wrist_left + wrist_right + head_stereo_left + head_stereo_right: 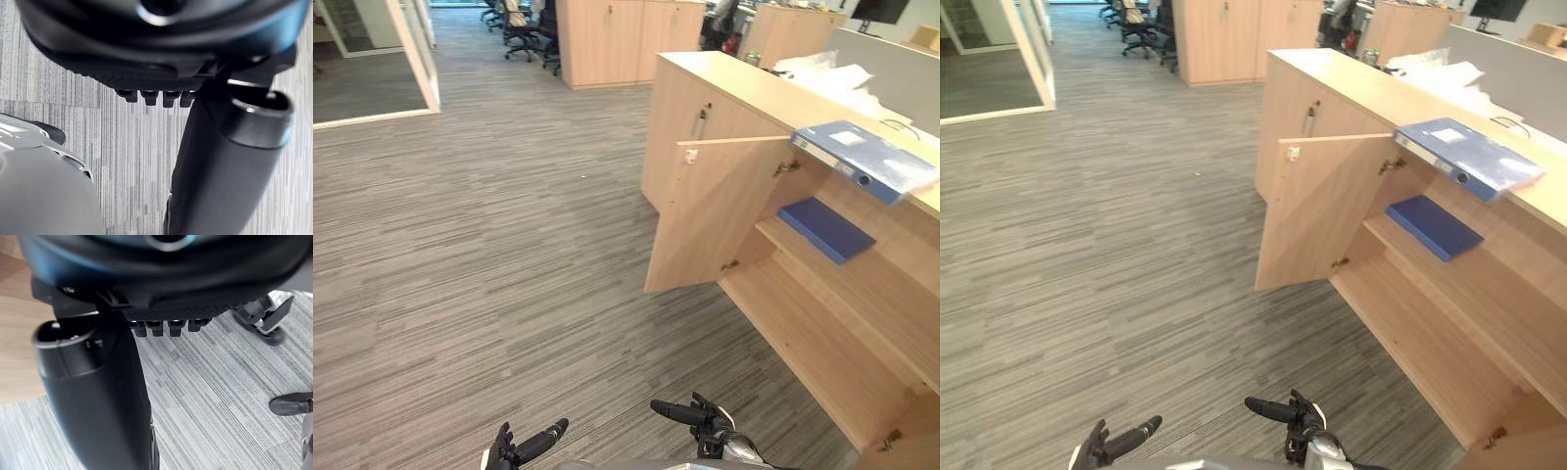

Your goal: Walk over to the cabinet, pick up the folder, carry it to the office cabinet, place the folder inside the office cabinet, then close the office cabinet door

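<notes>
A blue binder folder [867, 157] lies on top of the wooden office cabinet [724, 83] at the right, overhanging its front edge. A second, flat blue folder [825, 228] rests on the shelf inside the cabinet. The cabinet door [710, 211] stands wide open, swung out towards the carpet. My left hand [524, 446] and right hand [690, 413] hover low at the near edge, well short of the cabinet, fingers straight and holding nothing. In the wrist views each thumb [230, 161] [98, 396] sticks out over bare carpet.
Grey striped carpet [489, 245] stretches ahead and to the left. More wooden cabinets [607, 39] and office chairs [524, 29] stand at the back, a glass partition [411, 49] at far left. White sheets [832, 78] lie on the desk behind the cabinet.
</notes>
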{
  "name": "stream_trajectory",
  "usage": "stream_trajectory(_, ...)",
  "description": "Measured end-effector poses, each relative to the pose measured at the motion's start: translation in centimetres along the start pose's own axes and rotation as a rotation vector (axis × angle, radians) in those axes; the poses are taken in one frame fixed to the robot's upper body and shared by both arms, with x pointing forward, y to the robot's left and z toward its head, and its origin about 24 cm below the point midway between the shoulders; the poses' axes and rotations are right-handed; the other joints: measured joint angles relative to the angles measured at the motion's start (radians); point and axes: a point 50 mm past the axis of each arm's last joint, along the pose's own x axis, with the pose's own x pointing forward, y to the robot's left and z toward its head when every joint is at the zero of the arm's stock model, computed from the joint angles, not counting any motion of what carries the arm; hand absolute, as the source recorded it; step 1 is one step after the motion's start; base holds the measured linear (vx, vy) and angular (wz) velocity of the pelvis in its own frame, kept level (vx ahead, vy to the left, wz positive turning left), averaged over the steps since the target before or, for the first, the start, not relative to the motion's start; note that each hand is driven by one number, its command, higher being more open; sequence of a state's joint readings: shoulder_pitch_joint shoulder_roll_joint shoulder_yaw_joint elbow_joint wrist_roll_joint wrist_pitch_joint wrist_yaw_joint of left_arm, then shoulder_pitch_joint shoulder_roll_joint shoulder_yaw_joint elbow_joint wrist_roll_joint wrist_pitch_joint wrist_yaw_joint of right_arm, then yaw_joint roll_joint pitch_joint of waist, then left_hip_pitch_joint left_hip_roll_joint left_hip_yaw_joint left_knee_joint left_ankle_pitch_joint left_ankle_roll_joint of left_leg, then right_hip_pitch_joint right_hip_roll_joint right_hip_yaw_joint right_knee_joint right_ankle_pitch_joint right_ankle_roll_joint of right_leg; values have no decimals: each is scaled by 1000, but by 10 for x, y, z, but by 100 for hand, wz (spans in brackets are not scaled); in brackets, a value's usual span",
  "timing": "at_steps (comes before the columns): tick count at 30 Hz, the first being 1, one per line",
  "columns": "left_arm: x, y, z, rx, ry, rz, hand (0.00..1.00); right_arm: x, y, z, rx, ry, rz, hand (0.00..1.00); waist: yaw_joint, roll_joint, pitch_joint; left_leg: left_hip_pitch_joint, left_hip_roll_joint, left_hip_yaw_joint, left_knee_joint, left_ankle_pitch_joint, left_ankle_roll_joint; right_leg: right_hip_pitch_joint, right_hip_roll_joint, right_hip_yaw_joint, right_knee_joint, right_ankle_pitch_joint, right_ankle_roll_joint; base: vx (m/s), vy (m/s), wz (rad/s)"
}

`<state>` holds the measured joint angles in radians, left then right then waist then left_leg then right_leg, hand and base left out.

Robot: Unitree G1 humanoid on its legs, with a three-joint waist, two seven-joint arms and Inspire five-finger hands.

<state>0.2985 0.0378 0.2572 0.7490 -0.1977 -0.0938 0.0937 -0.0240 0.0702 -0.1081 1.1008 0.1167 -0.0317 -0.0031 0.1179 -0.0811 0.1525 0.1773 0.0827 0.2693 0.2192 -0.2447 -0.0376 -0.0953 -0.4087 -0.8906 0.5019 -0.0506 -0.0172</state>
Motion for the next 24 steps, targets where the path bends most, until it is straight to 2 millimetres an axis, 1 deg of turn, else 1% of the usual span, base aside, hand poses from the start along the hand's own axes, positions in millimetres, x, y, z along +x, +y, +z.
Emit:
stream_trajectory(1, 0, 0, -1, 13, 5, -1, 100, 0, 0, -1, 3, 4, -2, 100, 3, 10, 4, 10, 19, 18, 16, -13, -11, 20, 29, -18, -27, -13, -24, 137, -207, -91)
stream_trajectory(2, -2, -4, -5, 25, 15, -10, 100, -1, -3, 1, 2, -10, -8, 100, -1, 39, 2, 18, 59, 49, 35, -30, -21, 28, 79, -38, -59, -16, -31, 113, -159, -77)
stream_trajectory(3, -3, -10, -6, 24, 14, -30, 100, -1, -5, 2, 4, -19, -15, 100, -6, 46, 1, 17, 76, 63, 44, -40, -26, 28, 98, -53, -66, -20, -35, 139, -234, -95)
stream_trajectory(4, -2, -14, 1, 26, -15, -48, 100, -2, -5, 3, 6, -31, -15, 100, -4, 47, 3, 22, 101, 103, 70, -78, -43, 26, 132, -61, -69, -64, -51, 111, -191, -92)
stream_trajectory(5, -2, -15, 2, 21, -14, -47, 100, -3, -5, 2, 0, -28, -13, 100, 1, 47, 4, 27, 123, 113, 95, -110, -45, 22, 153, -51, -67, -83, -64, 120, -190, -99)
stream_trajectory(6, -2, -17, 2, 17, -14, -48, 100, -3, -6, 2, -1, -29, -13, 100, 2, 52, 3, 29, 138, 112, 111, -131, -43, 19, 173, -38, -66, -86, -62, 119, -116, -90)
stream_trajectory(7, -2, -16, 2, 14, -14, -46, 100, -3, -6, 3, 3, -39, -12, 100, 4, 56, -7, 26, 166, 109, 142, -169, -35, 9, 186, -35, -26, -146, -82, 212, -126, -59)
stream_trajectory(8, 0, -15, 5, 18, -22, -46, 100, -4, -6, 2, 8, -37, -14, 100, -3, 46, -13, 26, 175, 108, 162, -189, -40, 8, 180, -38, 8, -178, -98, 249, -120, -38)
stream_trajectory(9, 0, -16, 5, 15, -22, -46, 100, -4, -7, 0, 7, -31, -15, 100, -9, 47, -17, 27, 187, 103, 179, -207, -28, 10, 197, -39, 16, -191, -98, 316, -144, -18)
stream_trajectory(10, -3, -16, -1, 6, -5, -41, 100, -5, -5, -3, -1, -28, -5, 100, -10, 62, -43, 14, 226, 74, 249, -232, 19, 24, 267, -28, -30, -193, -85, 396, -147, -60)
stream_trajectory(11, -3, -15, -2, -7, -1, -38, 100, -4, -5, -2, -10, -26, -3, 100, 6, 87, -40, -67, 257, -6, 458, -193, 59, 27, 333, 8, -72, -190, -97, 381, -128, -92)
stream_trajectory(12, -4, -15, -3, -14, 6, -40, 100, -4, -2, -2, -28, -18, 9, 100, 9, 88, -41, -112, 271, -50, 561, -151, 63, 31, 364, 37, -97, -186, -102, 309, -67, -151)
stream_trajectory(13, -5, -11, -8, -34, 24, -28, 100, -3, 3, -5, -65, 1, 30, 100, 21, 82, -42, -191, 274, -130, 734, -125, 25, 36, 410, 104, -137, -181, -121, 272, 28, -179)
stream_trajectory(14, -4, -7, -7, -45, 26, -9, 100, -1, 8, -4, -90, 15, 43, 100, 38, 79, -28, -252, 255, -168, 823, -147, -10, 35, 426, 174, -151, -180, -128, 273, 53, -176)
stream_trajectory(15, -3, -5, -5, -58, 23, -1, 100, 0, 10, -2, -103, 19, 50, 100, 40, 65, -21, -279, 240, -185, 833, -154, -13, 43, 430, 198, -162, -178, -130, 309, 70, -149)
stream_trajectory(16, -2, -5, -2, -75, 15, 12, 100, 1, 12, -2, -113, 29, 53, 100, 39, 53, -7, -326, 207, -223, 801, -171, -22, 59, 435, 247, -190, -171, -121, 182, 33, -104)
stream_trajectory(17, -1, -4, -1, -79, 8, 16, 100, 2, 11, -2, -117, 40, 50, 100, 39, 45, -3, -354, 180, -260, 750, -176, -25, 78, 439, 280, -217, -159, -112, 242, 102, -115)
stream_trajectory(18, -3, -2, 0, -92, 0, 27, 100, 2, 8, -4, -122, 52, 40, 100, 42, 38, -2, -373, 136, -326, 631, -179, -31, 101, 441, 325, -247, -141, -96, 180, 140, -106)
stream_trajectory(19, -4, -2, -1, -109, -6, 30, 100, 2, 6, -3, -138, 51, 35, 100, 41, 37, 0, -381, 99, -399, 535, -180, -32, 115, 442, 366, -264, -134, -89, 198, 242, -117)
stream_trajectory(20, -6, -1, -2, -114, -9, 34, 100, 3, 5, 0, -157, 46, 35, 100, 44, 37, -1, -391, 65, -481, 452, -178, -36, 118, 441, 406, -279, -128, -76, 111, 220, -132)
stream_trajectory(21, -7, -1, -3, -117, -6, 34, 100, 4, 3, 6, -164, 32, 32, 100, 46, 32, -4, -395, 26, -595, 339, -163, -53, 120, 437, 461, -283, -123, -65, 112, 234, -122)
stream_trajectory(22, -7, -1, -5, -119, -1, 35, 100, 4, 5, 8, -165, 24, 34, 100, 47, 35, -3, -395, 14, -647, 287, -144, -57, 119, 435, 487, -281, -123, -59, 168, 336, -130)
stream_trajectory(23, -9, -2, -9, -123, 13, 34, 100, 5, 4, 12, -157, 13, 28, 100, 46, 47, 2, -385, 8, -679, 241, -62, -81, 119, 427, 529, -265, -126, -36, 257, 402, -108)
stream_trajectory(24, -10, -1, -13, -124, 28, 35, 100, 5, 0, 11, -128, 15, 13, 100, 43, 53, -3, -352, 1, -671, 206, 60, -109, 116, 412, 556, -241, -136, -3, 281, 392, -93)
